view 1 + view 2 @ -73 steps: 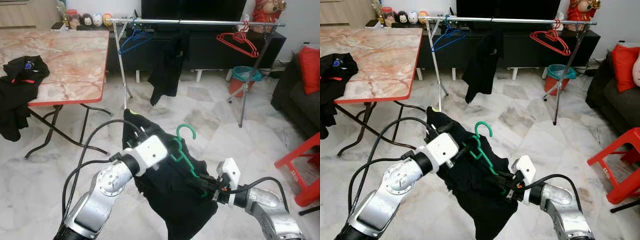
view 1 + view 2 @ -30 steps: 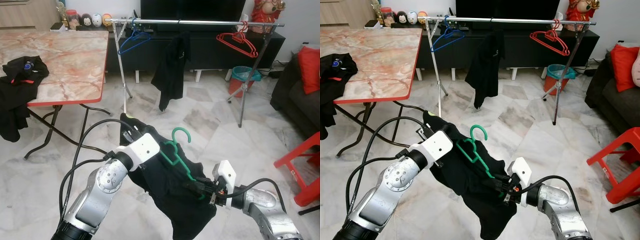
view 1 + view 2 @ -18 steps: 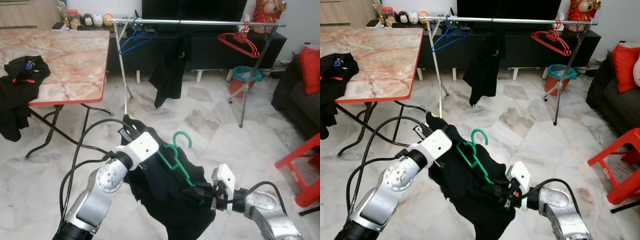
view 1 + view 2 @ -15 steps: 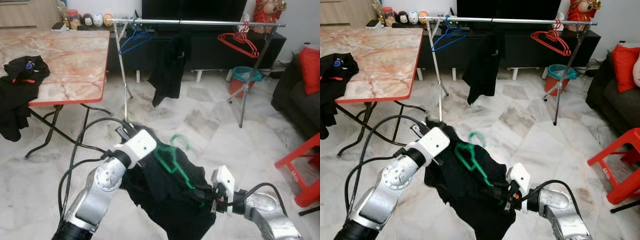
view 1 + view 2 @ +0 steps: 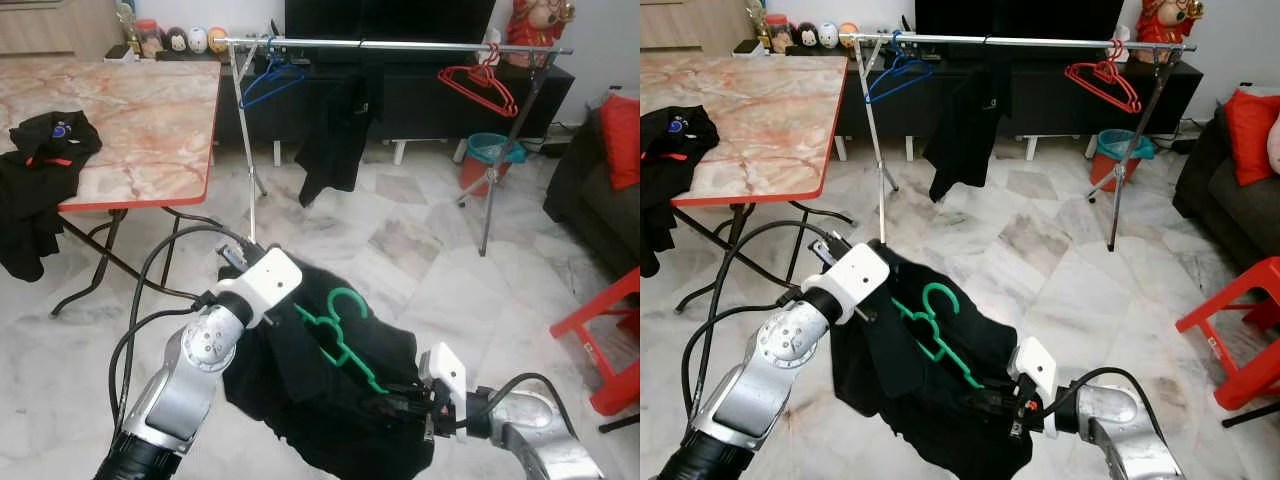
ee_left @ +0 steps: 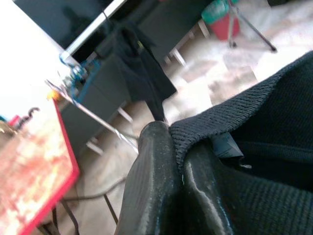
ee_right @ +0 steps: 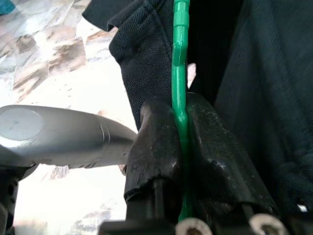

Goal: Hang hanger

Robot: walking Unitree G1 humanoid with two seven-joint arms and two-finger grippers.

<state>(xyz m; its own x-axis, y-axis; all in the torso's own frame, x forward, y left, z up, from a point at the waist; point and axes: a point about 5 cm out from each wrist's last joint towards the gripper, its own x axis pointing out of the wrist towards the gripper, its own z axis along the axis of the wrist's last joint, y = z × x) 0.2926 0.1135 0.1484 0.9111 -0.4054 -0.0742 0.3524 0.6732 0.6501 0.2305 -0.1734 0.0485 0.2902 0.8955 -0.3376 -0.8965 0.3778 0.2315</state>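
Your right gripper (image 7: 180, 147) is clamped on the green hanger (image 5: 340, 335); left gripper (image 6: 178, 169) pinches the black shirt (image 5: 320, 385) edge. Rack (image 5: 390, 45) is well ahead w/ other hangers.

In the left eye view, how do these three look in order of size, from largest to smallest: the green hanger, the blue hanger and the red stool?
1. Red stool: largest as it looks, even cut off by the picture's edge.
2. Green hanger: second largest as it looks, but closest to the camera.
3. Blue hanger: smallest as it looks, far away on the rail.
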